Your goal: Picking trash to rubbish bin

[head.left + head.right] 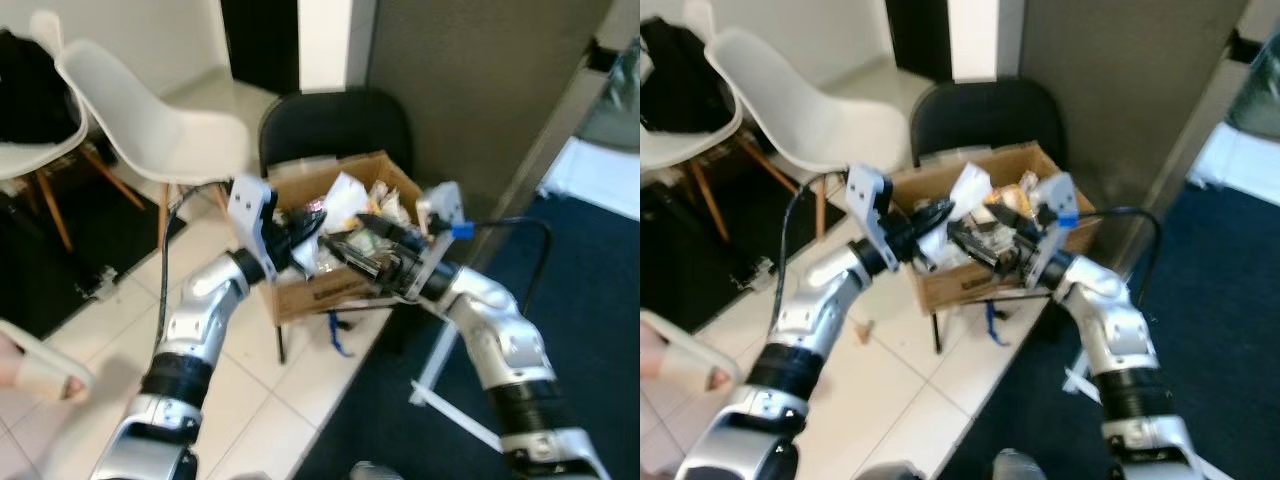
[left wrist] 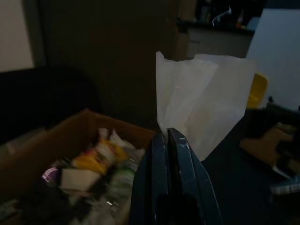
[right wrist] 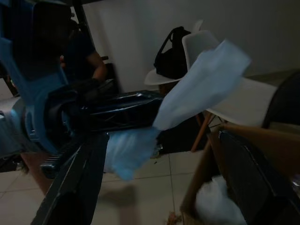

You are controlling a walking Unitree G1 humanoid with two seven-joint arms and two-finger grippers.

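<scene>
Mid-drop over the cardboard box serving as rubbish bin, set on a black chair. Left gripper pinching a white paper scrap above the box's near-left edge; right gripper poised over the heaped trash, finger state impossible to tell. Next, by judgement: releasing the scrap inside. White tiled floor, white chairs far left, dark carpet right.

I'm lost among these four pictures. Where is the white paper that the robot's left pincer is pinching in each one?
Left eye view: white paper at centre, over the cardboard box.
Right eye view: white paper at centre, above the box.
Left wrist view: white paper sticking out past the tips of the shut left pincer.
Right wrist view: white paper near centre, hanging from both sides of the left pincer.
Shared landmark: the cardboard box full of trash.
</scene>
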